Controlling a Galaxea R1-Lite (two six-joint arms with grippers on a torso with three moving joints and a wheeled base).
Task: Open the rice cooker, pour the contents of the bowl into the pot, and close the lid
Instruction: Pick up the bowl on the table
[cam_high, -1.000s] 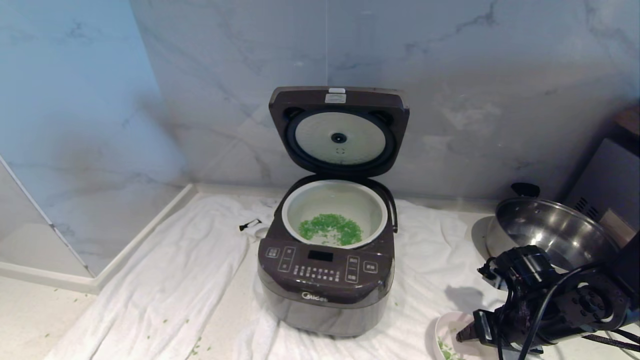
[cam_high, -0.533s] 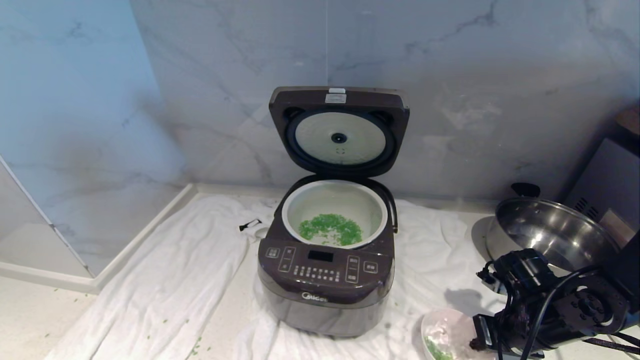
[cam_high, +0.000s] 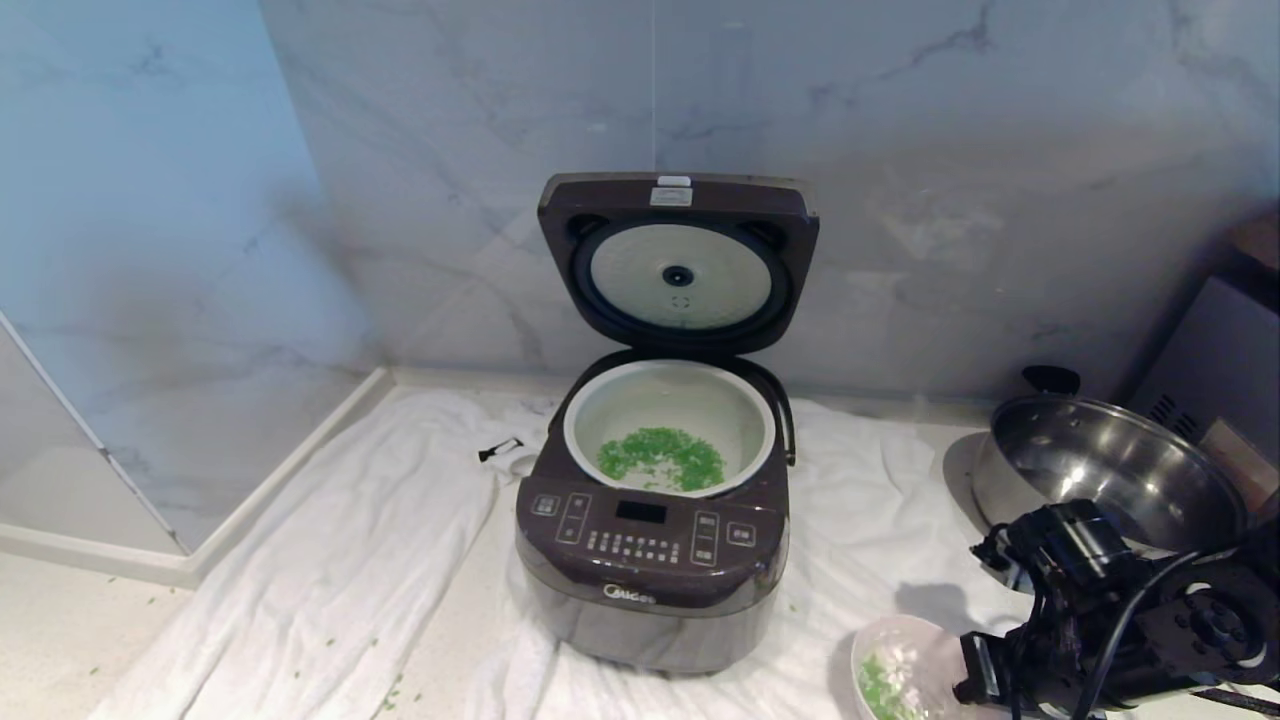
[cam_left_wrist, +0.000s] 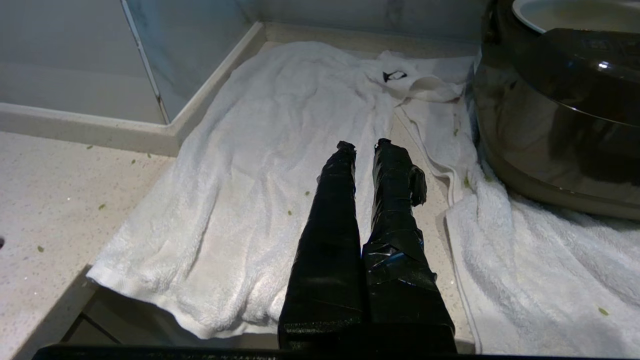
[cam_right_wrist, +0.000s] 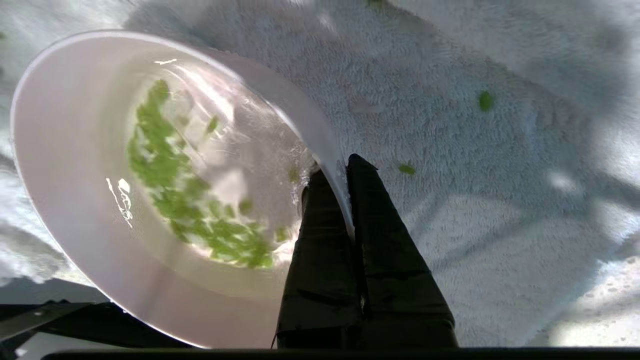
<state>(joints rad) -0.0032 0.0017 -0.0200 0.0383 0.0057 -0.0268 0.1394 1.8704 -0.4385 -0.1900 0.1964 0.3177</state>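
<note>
1. Head view: the rice cooker (cam_high: 650, 560) sits in the middle of the worktop (cam_high: 60, 640) on a rumpled white towel (cam_high: 330, 560), backed up to a marble wall (cam_high: 900, 150). The lid (cam_high: 678, 262) stands straight up, silver plate facing out. The pot (cam_high: 668, 425) is seated in the cooker with a patch of green bits (cam_high: 660, 458) on its floor. Down in the near right corner the right end effector (cam_high: 965, 685) is right at the edge of a white bowl (cam_high: 893, 668), which has some green bits in it too. Behind that arm there's a big shiny steel pan (cam_high: 1105, 470) with black handles.

2. Left wrist view: the left end effector (cam_left_wrist: 362, 146) hangs over the towel, just beside the cooker's dark side (cam_left_wrist: 550, 115). Its two black taped fingers (cam_left_wrist: 332, 200) are nearly together, just a thin slit between the tips, nothing in them, nothing touched. A few green specks lie scattered on the towel and worktop (cam_left_wrist: 40, 200).

3. Right wrist view: the right end effector (cam_right_wrist: 337, 172) is pinched down on the bowl's (cam_right_wrist: 75, 150) rim, one finger (cam_right_wrist: 315, 225) inside the bowl and the other outside, with the thin wall squeezed between them. The bowl looks tilted, with green bits (cam_right_wrist: 190, 200) spread across its inside, and the towel (cam_right_wrist: 475, 175) lies under it.
</note>
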